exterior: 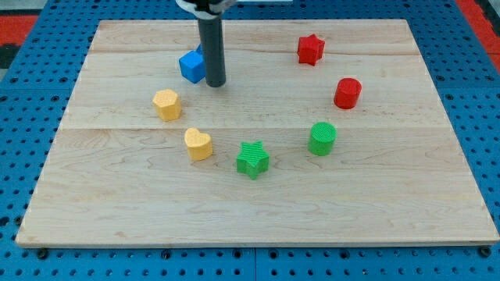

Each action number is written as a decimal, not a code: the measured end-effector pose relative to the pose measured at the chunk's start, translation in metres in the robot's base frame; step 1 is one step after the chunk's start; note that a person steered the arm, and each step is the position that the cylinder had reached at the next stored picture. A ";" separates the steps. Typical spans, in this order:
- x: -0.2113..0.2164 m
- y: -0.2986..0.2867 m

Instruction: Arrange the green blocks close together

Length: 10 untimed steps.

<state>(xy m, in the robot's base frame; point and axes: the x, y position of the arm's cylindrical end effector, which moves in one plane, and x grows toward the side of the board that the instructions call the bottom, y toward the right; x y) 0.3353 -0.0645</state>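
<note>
While my tip [216,83] sits just beside the blue cube [192,65], maybe touching it, the green star [252,159] and green cylinder [322,138] lie near each other, apart. No end effector shows, only a rod on the wooden surface [391,203].

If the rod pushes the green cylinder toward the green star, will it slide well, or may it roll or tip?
The green cylinder stands on its flat end and looks squat, so it will probably slide, not tip. Being round, it may slip off my tip if pushed off-centre. The wooden board looks smooth, so it should move easily toward the green star.
</note>
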 end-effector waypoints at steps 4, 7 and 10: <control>-0.079 0.158; -0.022 0.207; 0.074 0.163</control>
<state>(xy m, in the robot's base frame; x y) 0.4092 0.0982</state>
